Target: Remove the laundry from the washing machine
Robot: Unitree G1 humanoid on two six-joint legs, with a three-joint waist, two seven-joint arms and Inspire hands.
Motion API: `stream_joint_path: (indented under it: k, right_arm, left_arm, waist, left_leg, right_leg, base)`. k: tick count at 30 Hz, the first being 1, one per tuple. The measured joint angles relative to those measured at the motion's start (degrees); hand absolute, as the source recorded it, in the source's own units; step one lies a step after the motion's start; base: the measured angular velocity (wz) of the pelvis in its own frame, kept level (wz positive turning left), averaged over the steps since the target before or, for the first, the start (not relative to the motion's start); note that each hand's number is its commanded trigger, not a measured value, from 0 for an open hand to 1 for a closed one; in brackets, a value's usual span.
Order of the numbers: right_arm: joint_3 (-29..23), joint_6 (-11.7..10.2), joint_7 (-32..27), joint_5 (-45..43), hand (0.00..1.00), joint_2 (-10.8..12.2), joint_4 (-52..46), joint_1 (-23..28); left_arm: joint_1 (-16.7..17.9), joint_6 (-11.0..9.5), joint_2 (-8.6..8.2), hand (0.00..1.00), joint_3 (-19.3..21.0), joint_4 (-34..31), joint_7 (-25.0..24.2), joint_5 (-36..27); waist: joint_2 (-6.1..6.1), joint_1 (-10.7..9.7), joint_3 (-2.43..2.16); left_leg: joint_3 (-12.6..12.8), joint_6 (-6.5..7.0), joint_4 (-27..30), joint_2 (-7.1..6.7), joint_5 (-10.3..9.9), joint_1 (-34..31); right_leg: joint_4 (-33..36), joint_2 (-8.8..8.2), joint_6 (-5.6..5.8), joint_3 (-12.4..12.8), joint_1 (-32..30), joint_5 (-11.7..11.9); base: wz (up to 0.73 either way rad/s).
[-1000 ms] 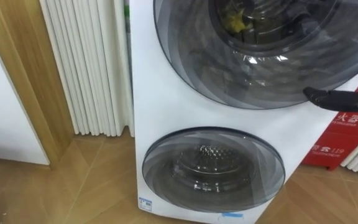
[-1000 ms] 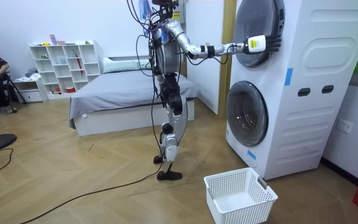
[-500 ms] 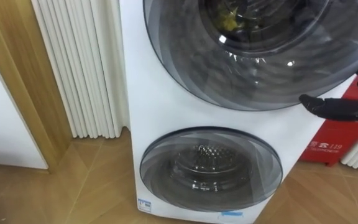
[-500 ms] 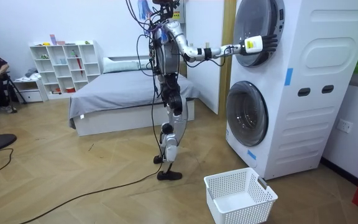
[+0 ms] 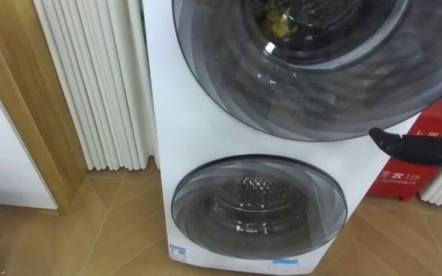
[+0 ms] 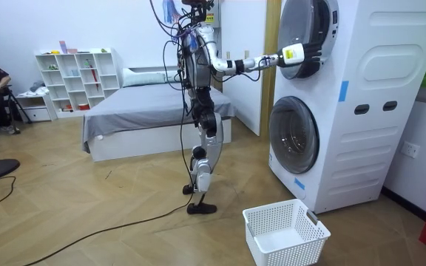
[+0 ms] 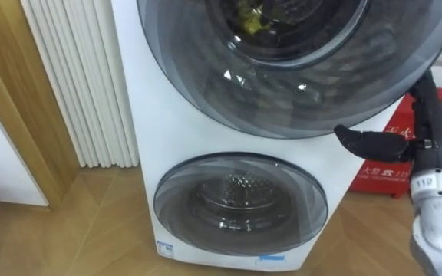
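A white stacked washing machine (image 5: 206, 153) (image 6: 361, 96) has two round glass doors. I stand a step from it, reaching toward the upper door (image 5: 313, 84) (image 6: 307, 37). That door stands swung out a little toward me. Behind its glass a yellow piece of clothing (image 5: 271, 23) (image 7: 248, 19) lies in the drum. My right hand (image 7: 428, 126) (image 6: 302, 53) grips the upper door's right rim, fingers hooked up along the edge and thumb pointing left. The lower door (image 5: 258, 211) is closed.
A white slatted radiator (image 5: 90, 84) and a wooden frame (image 5: 14, 107) stand left of the machine. A red box (image 5: 405, 172) sits at its right. An empty white laundry basket (image 6: 285, 233) stands on the floor before the machine. A bed (image 6: 146, 111) is behind me.
The upper door has swung outward toward me with my right hand on its rim; the arm has drawn back from the machine. The view has shifted slightly.
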Motion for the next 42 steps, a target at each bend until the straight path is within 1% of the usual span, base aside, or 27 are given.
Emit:
stream_joint_path:
  k: [2, 3, 6, 8, 9, 12, 14, 17, 19, 21, 23, 25, 26, 27, 28, 29, 30, 31, 34, 35, 37, 38, 39, 40, 42]
  right_arm:
    - [0.0, 0.0, 0.1, -0.3, 0.00, 0.0, -1.3, 1.1]
    - [0.0, 0.0, 0.2, -0.7, 0.00, 0.2, -1.9, 1.4]
    - [0.0, 0.0, 1.1, -1.1, 0.00, 0.4, -4.1, 2.9]
    - [0.0, 0.0, 1.7, -1.7, 0.00, 0.5, -5.9, 4.1]
    - [0.0, 0.0, 1.9, -3.5, 0.00, 0.8, -7.2, 4.9]
    - [0.0, 0.0, 2.8, -7.0, 0.00, 1.4, -10.0, 6.8]
    - [0.0, 0.0, 3.5, -7.4, 0.00, 1.5, -11.2, 7.6]
    - [0.0, 0.0, 4.8, -7.7, 0.00, 1.8, -13.1, 8.2]
    - [0.0, 0.0, 6.2, -9.1, 0.00, 1.9, -14.3, 8.3]
    - [-0.1, 0.0, 7.1, -9.5, 0.00, 2.0, -15.2, 8.5]
    - [-0.4, -0.1, 8.1, -9.7, 0.00, 2.5, -16.7, 10.1]
    - [-0.4, -1.3, 9.1, -9.7, 0.00, 4.1, -17.2, 11.1]
    - [-0.5, -1.4, 9.4, -9.7, 0.00, 4.5, -17.3, 11.2]
    - [-0.8, -1.4, 10.4, -10.1, 0.00, 5.7, -18.3, 11.5]
    - [-0.8, -1.4, 10.9, -10.6, 0.00, 6.8, -19.1, 12.2]
    - [-0.8, -1.4, 11.3, -11.0, 0.00, 7.3, -19.3, 12.4]
    - [-0.8, -1.4, 11.9, -11.4, 0.00, 8.2, -19.4, 12.4]
    - [-0.8, -1.4, 12.8, -11.3, 0.00, 8.7, -19.8, 12.4]
    - [-0.7, -1.5, 14.1, -11.3, 0.00, 9.8, -21.3, 13.0]
    - [-0.7, -2.2, 14.7, -11.3, 0.00, 10.3, -21.5, 13.6]
    - [-0.6, -2.3, 15.5, -11.4, 0.00, 10.8, -22.8, 14.5]
    - [-0.6, -2.5, 16.3, -11.2, 0.00, 11.5, -23.4, 14.9]
    - [-0.6, -2.6, 17.6, -11.1, 0.00, 12.6, -23.5, 14.9]
    - [-0.4, -2.6, 18.9, -10.8, 0.00, 13.2, -23.6, 15.0]
    - [0.2, -2.6, 20.6, -10.8, 0.00, 13.3, -23.6, 15.0]
  left_arm:
    - [-0.6, -0.2, 0.00, 0.00, 0.0, 1.0, 0.0, -0.1]
    - [-0.8, -0.7, 0.00, 0.00, 0.0, 2.1, 0.0, -0.1]
    - [-0.8, -1.2, -0.05, 0.00, 0.0, 2.4, 0.6, -0.1]
    - [-0.7, -1.3, -0.07, 0.00, 0.0, 2.5, 1.2, 0.0]
    - [-0.5, -1.3, -0.15, 0.00, 0.0, 2.5, 1.3, 0.0]
    - [-0.5, -1.3, -0.45, 0.00, 0.0, 2.4, 1.2, 0.0]
    - [-0.5, -1.3, -0.46, 0.00, 0.0, 2.3, 1.2, 0.0]
    - [-0.3, -1.3, -0.59, 0.00, -0.1, 2.3, 1.2, 0.0]
    - [-0.2, -1.3, -0.82, 0.00, -0.1, 2.3, 1.1, 0.0]
    - [-0.2, -1.3, -1.09, 0.00, -0.1, 2.3, 1.1, 0.0]
    - [-0.4, -1.7, -1.21, 0.00, -0.1, 2.3, 1.1, -0.1]
    - [-0.5, -2.1, -1.35, 0.00, -0.1, 2.3, 1.1, -0.1]
    - [-0.6, -2.1, -1.43, 0.00, -0.1, 2.3, 1.1, -0.1]
    - [-0.4, -2.1, -1.51, 0.00, -0.1, 2.4, 1.1, -0.1]
    - [-0.4, -2.1, -1.51, 0.00, 0.0, 2.4, 1.1, -0.1]
    - [-0.4, -2.2, -1.52, 0.00, 0.0, 2.4, 1.0, -0.1]
    - [-0.8, -2.3, -1.64, 0.00, -0.1, 2.4, 1.0, -0.1]
    - [-0.8, -2.3, -1.78, 0.00, -0.1, 2.4, 1.0, -0.1]
    - [-1.2, -2.5, -1.83, 0.00, -0.5, 2.6, 1.2, -0.2]
    - [-1.6, -2.5, -1.82, 0.00, -1.2, 3.0, 1.3, -0.3]
    - [-2.4, -2.8, -1.96, 0.00, -1.6, 3.6, 1.3, -0.2]
    - [-2.8, -2.9, -1.98, 0.00, -1.7, 4.0, 1.3, -0.2]
    - [-3.0, -2.9, -2.01, 0.00, -1.7, 4.3, 1.3, -0.2]
    - [-3.0, -2.9, -2.15, 0.00, -2.0, 4.3, 1.3, -0.3]
    - [-3.1, -2.9, -2.64, 0.00, -2.6, 4.3, 1.2, -0.5]
  waist:
    - [-0.01, -0.1, 0.00]
    - [0.00, -0.2, 0.00]
    - [0.01, -1.0, 0.00]
    - [0.05, -1.0, 0.02]
    - [0.17, -1.0, -0.02]
    - [0.49, -1.6, -0.02]
    - [0.63, -2.0, -0.04]
    - [0.99, -2.1, -0.03]
    - [1.16, -2.7, -0.06]
    - [1.41, -2.9, -0.05]
    - [1.61, -2.9, -0.26]
    - [1.84, -3.0, -0.47]
    - [1.93, -3.0, -0.56]
    - [1.98, -3.1, -0.62]
    - [1.94, -3.3, -0.63]
    - [1.92, -3.3, -0.63]
    - [2.02, -3.5, -0.56]
    - [2.17, -4.0, -0.50]
    - [2.31, -4.3, -0.40]
    - [2.60, -4.3, -0.29]
    - [2.70, -4.3, -0.34]
    - [2.85, -4.5, -0.32]
    - [2.93, -4.6, -0.39]
    - [3.08, -4.8, -0.43]
    - [3.46, -4.9, -0.47]
  left_leg:
    - [0.4, 0.00, 0.0, 0.03, 0.0, 0.1]
    - [0.7, 0.00, 0.0, 0.03, 0.0, 0.2]
    - [1.0, 0.00, -0.1, 0.04, 0.0, 0.2]
    - [1.8, 0.00, -0.1, 0.09, 0.0, 0.4]
    - [2.4, 0.00, -0.1, 0.15, 0.0, 0.7]
    - [2.9, 0.00, -0.1, 0.19, 0.0, 0.9]
    - [3.0, 0.00, -0.1, 0.25, 0.0, 0.8]
    - [3.9, -0.02, -0.1, 0.62, 0.0, 0.5]
    - [4.1, -0.06, -0.1, 0.80, 0.0, -0.1]
    - [4.4, -0.07, -0.1, 0.89, 0.0, -0.1]
    - [4.5, -0.08, -0.1, 0.94, 0.0, -0.1]
    - [5.5, -0.10, 0.0, 1.13, 0.0, 0.0]
    - [5.7, -0.10, 0.0, 1.15, 0.0, 0.1]
    - [5.9, -0.10, 0.0, 1.15, 0.0, 0.1]
    - [6.0, -0.10, 0.0, 1.15, 0.0, 0.1]
    - [6.1, -0.10, 0.0, 1.19, 0.0, 0.1]
    - [6.6, -0.14, 0.0, 1.38, -0.1, 0.5]
    - [6.8, -0.17, 0.0, 1.51, -0.1, 0.7]
    - [7.1, -0.24, -0.1, 1.61, -0.1, 0.7]
    - [7.3, -0.28, -0.1, 1.61, -0.2, 0.7]
    - [7.4, -0.29, -0.2, 1.64, -0.2, 0.5]
    - [7.5, -0.31, -0.1, 1.63, -0.2, 0.5]
    - [7.8, -0.41, -0.1, 1.76, -0.3, 0.5]
    - [8.4, -0.43, -0.1, 1.90, -0.3, 0.6]
    - [9.1, -0.44, -0.1, 1.96, -0.3, 0.8]
  right_leg:
    - [0.0, 0.01, 0.00, 0.5, -0.1, 0.0]
    - [0.0, 0.06, 0.00, 1.4, -0.1, 0.0]
    - [0.0, 0.03, 0.00, 1.7, -0.2, 0.0]
    - [0.0, 0.07, -0.01, 2.4, -0.2, 0.0]
    - [0.0, 0.12, -0.01, 3.0, -0.2, 0.0]
    - [0.0, 0.13, -0.12, 3.2, -0.1, 0.1]
    - [0.1, 0.18, -0.18, 3.2, -0.2, 0.1]
    - [0.2, 0.58, -0.63, 4.3, -1.0, 0.4]
    - [0.3, 0.76, -0.91, 4.7, -1.6, 0.6]
    - [0.3, 0.88, -1.05, 5.2, -1.8, 0.6]
    - [0.4, 0.91, -1.05, 5.2, -1.7, 0.6]
    - [0.5, 0.93, -1.10, 5.7, -1.8, 0.7]
    - [0.5, 0.94, -1.13, 5.8, -1.9, 0.7]
    - [0.5, 0.96, -1.17, 6.1, -2.0, 0.7]
    - [0.5, 0.96, -1.17, 6.2, -2.0, 0.7]
    - [0.6, 0.97, -1.17, 6.2, -2.0, 0.7]
    - [1.0, 1.08, -1.17, 6.4, -2.1, 0.7]
    - [1.1, 1.12, -1.17, 6.6, -2.1, 0.7]
    - [1.2, 1.21, -1.22, 7.0, -2.3, 0.8]
    - [1.2, 1.28, -1.27, 7.1, -2.3, 0.8]
    - [1.3, 1.36, -1.34, 7.4, -2.6, 0.9]
    - [1.3, 1.48, -1.41, 7.7, -2.7, 1.0]
    - [1.3, 1.67, -1.52, 8.0, -2.9, 1.1]
    - [1.3, 1.79, -1.61, 8.5, -3.1, 1.1]
    - [1.3, 1.87, -1.63, 9.3, -3.3, 1.2]
  base:
    - [-0.07]
    - [-0.10]
    - [-0.04]
    - [-0.17]
    - [-0.24]
    - [-0.13]
    - [-0.03]
    - [-0.16]
    - [-0.07]
    - [-0.06]
    - [-0.02]
    - [-0.10]
    - [-0.16]
    - [-0.10]
    - [-0.07]
    - [-0.10]
    - [-0.14]
    - [-0.13]
    - [-0.08]
    - [-0.09]
    - [-0.06]
    - [-0.09]
    - [-0.18]
    - [-0.21]
    - [-0.22]
